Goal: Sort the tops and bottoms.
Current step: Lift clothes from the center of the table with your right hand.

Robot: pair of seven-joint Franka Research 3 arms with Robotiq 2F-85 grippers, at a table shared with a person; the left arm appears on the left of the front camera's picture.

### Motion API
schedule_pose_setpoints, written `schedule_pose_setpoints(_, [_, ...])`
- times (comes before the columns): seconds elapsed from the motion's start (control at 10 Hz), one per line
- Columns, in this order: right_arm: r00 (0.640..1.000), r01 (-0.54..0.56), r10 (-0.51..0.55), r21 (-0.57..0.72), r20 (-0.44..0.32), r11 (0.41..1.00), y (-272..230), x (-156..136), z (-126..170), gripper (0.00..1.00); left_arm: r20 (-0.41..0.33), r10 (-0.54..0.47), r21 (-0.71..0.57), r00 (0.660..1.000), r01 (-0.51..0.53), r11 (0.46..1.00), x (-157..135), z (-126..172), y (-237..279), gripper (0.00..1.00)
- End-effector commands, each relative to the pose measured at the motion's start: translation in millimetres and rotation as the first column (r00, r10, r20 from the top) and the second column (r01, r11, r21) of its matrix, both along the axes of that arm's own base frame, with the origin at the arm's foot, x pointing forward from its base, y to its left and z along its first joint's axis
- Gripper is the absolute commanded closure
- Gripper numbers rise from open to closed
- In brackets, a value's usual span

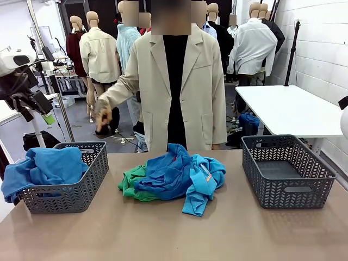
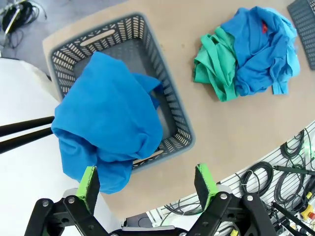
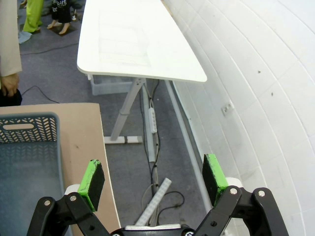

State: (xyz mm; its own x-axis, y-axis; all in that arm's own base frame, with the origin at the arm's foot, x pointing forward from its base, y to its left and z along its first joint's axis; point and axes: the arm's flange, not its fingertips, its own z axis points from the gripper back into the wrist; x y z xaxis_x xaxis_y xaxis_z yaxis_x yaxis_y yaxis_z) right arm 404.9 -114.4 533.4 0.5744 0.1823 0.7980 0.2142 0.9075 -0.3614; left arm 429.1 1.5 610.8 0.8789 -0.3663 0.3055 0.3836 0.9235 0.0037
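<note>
Front view had a blue top (image 1: pixel 49 166) slumped in the left basket (image 1: pixel 92 163), more tops (image 1: pixel 174 174) heaped over green bottoms (image 1: pixel 130 185) at the middle of the desk (image 1: pixel 163 234). Both the left claw (image 2: pixel 146 182) and the right claw (image 3: pixel 153 179) hung released, empty.

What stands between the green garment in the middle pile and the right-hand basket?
The blue garments do: they lie partly over the green garment, which pokes out at their left side, and they sit between it and the right-hand basket. Nothing else visible lies between them and that basket.
</note>
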Motion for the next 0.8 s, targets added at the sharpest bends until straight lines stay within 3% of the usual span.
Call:
schedule_pose_setpoints(0.0, [1.0,0.001,-0.001,-0.004,-0.01,1.0,-0.2,-0.6,0.4,0.0,0.005,0.008,-0.002,1.0,-0.008,1.0,-0.5,1.9,-0.8,0.0])
schedule_pose_setpoints(0.1, [1.0,0.0,0.0,0.0,0.0,1.0,0.0,0.0,0.0,0.0,0.005,0.008,-0.002,1.0,-0.008,1.0,-0.5,1.9,-0.8,0.0])
schedule_pose_setpoints(0.3, [0.98,-0.194,0.194,0.005,0.033,0.981,64.3,46.5,15.8,0.0,0.03,0.028,0.017,0.999,-0.028,0.999,0.0,5.8,7.9,0.0])
schedule_pose_setpoints(0.5, [0.876,-0.48,0.482,0.08,-0.001,0.873,149.6,81.6,37.5,0.0,0.136,0.098,0.043,0.986,-0.105,0.994,-11.6,24.1,42.8,0.0])
schedule_pose_setpoints(0.6, [0.838,-0.543,0.545,0.081,-0.008,0.836,175.1,86.6,38.2,0.0,0.197,0.128,0.05,0.972,-0.14,0.989,-22.6,32.2,54.6,0.0])
schedule_pose_setpoints(0.7, [0.77,-0.631,0.638,0.174,0.02,0.756,203.6,88.8,41.2,0.0,0.261,0.144,0.09,0.954,-0.173,0.981,-39.4,38.5,61.4,0.0])
